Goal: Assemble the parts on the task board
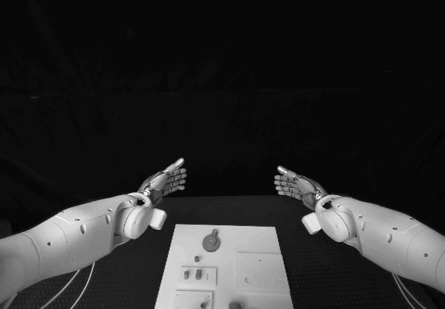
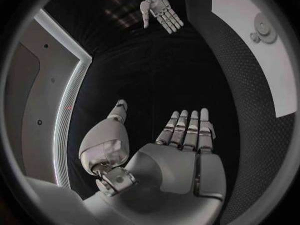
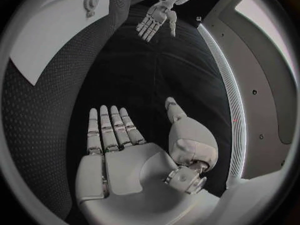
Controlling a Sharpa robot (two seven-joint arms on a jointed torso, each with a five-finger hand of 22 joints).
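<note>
The white task board (image 1: 260,239) lies on the black table, near its front edge and between my two arms. A round grey part (image 1: 211,242) lies near the board's far end, and small parts (image 1: 192,274) stand in a recess on its left side. My left hand (image 1: 165,181) hovers past the board's far left corner, open, fingers straight and palm facing inward. My right hand (image 1: 297,185) mirrors it past the far right corner, also open and empty. Each wrist view shows its own flat palm (image 2: 181,155) (image 3: 122,157) and the opposite hand (image 2: 159,10) (image 3: 154,19) across the gap.
The black textured table surface (image 1: 315,257) runs around the board. Cables (image 1: 79,283) trail beside my left arm and more (image 1: 403,286) beside my right arm. The board's corner with the round part (image 2: 264,29) (image 3: 91,1) shows in both wrist views.
</note>
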